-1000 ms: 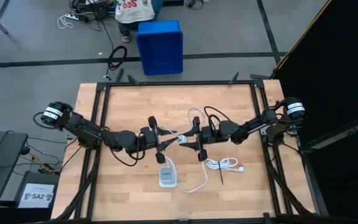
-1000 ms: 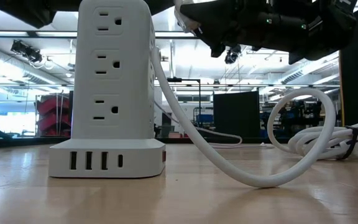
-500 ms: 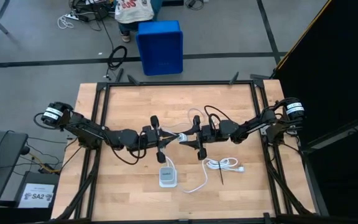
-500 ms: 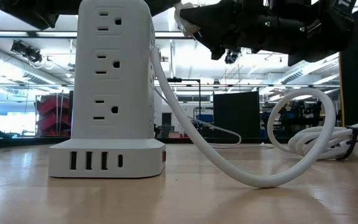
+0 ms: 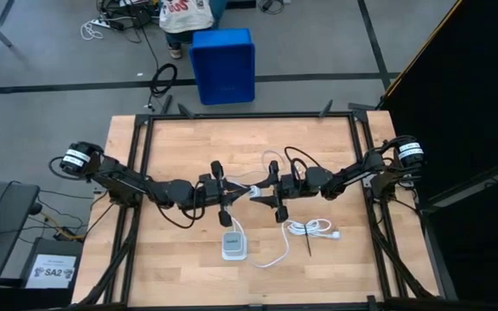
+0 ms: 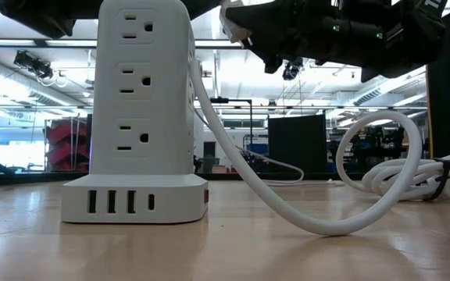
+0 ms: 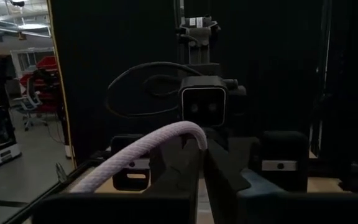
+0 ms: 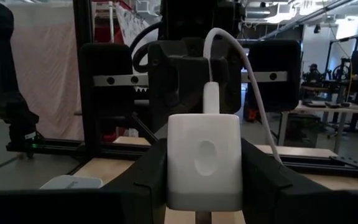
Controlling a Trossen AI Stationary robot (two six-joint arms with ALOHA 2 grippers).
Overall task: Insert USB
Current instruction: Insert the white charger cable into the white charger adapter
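Both arms meet over the middle of the wooden bench (image 5: pixel 171 138), just behind the white power tower (image 5: pixel 232 245), which stands upright near the bench's front edge.

The right gripper (image 8: pixel 204 214) is clamped on a small white charger block (image 8: pixel 204 160); the block sits squarely between its two dark fingers (image 8: pixel 263 180). A white plug is seated in the face of the block that points toward the left arm, and the USB (image 8: pixel 247 68) rises from that plug, arches over and runs off to one side. From above, the block (image 5: pixel 255 195) shows as a small pale spot between the two grippers, behind the tower.

The left gripper (image 5: pixel 229 195) faces the right one, and its fingers (image 7: pixel 185 174) are pressed together on the USB (image 7: pixel 148 146), a pale braided length that curves up from one side and bends down into the pinch. The USB is therefore suspended between the two grippers above the bench, behind the tower and not touching it.

Seen from bench height, the tower (image 6: pixel 137 109) shows three outlets on its side and a row of ports in its base. Its thick white cord (image 6: pixel 303 211) loops across the bench to a bundle (image 5: pixel 309 228) bound with a black tie, lying to the right of the tower.
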